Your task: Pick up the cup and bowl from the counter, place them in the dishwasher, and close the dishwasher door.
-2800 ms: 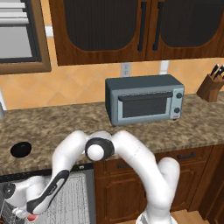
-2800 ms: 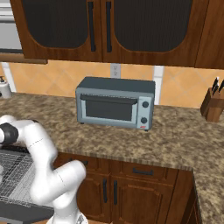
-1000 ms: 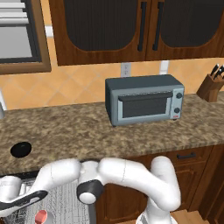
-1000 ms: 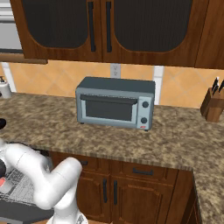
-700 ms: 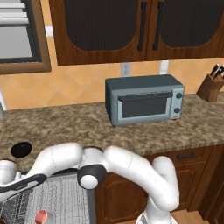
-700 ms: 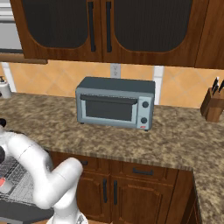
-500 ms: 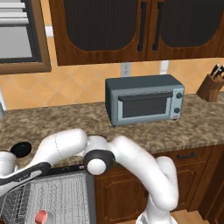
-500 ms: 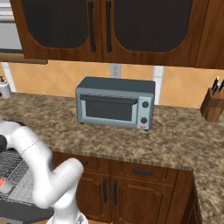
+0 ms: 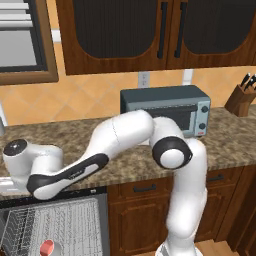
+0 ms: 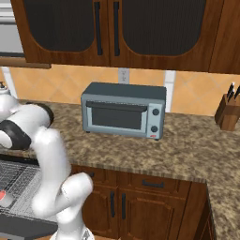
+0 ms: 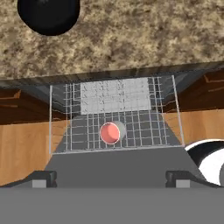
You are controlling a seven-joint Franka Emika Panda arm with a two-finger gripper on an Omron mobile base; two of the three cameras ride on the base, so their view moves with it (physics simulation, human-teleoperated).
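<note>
Two task items lie apart: in the hand view the black bowl (image 11: pixel 49 15) rests on the speckled granite counter (image 11: pixel 144 39) at the upper left, while the white cup (image 11: pixel 112 132) with its pinkish-red inside lies tipped over in the grey wire rack (image 11: pixel 114 114) of the open dishwasher (image 11: pixel 114 164), near the rack's middle and toward its front edge. The gripper (image 11: pixel 111 179) hangs above the lowered dishwasher door, its two dark fingertips (image 11: pixel 41 179) spread wide at either side of the view with nothing between them. In the left base view, going from the left, the white hand end of the arm sits over the counter edge at the far left, above the pulled-out rack (image 9: pixel 55 225), where the cup (image 9: pixel 48 247) shows as a small red-and-white shape near the bottom; the arm stretches rightward to its dark elbow joint in front of the grey-blue toaster oven (image 9: pixel 165 107), which stands on the counter (image 9: pixel 225 145) against the tiled wall, and a wooden knife block (image 9: pixel 241 97) stands at the far right. In the right base view the arm rises at the left beside the rack (image 10: pixel 16 176), the toaster oven (image 10: pixel 123 115) sits mid-counter, and the knife block (image 10: pixel 228 112) is at the right edge, under dark wood cabinets (image 10: pixel 140 33).
</note>
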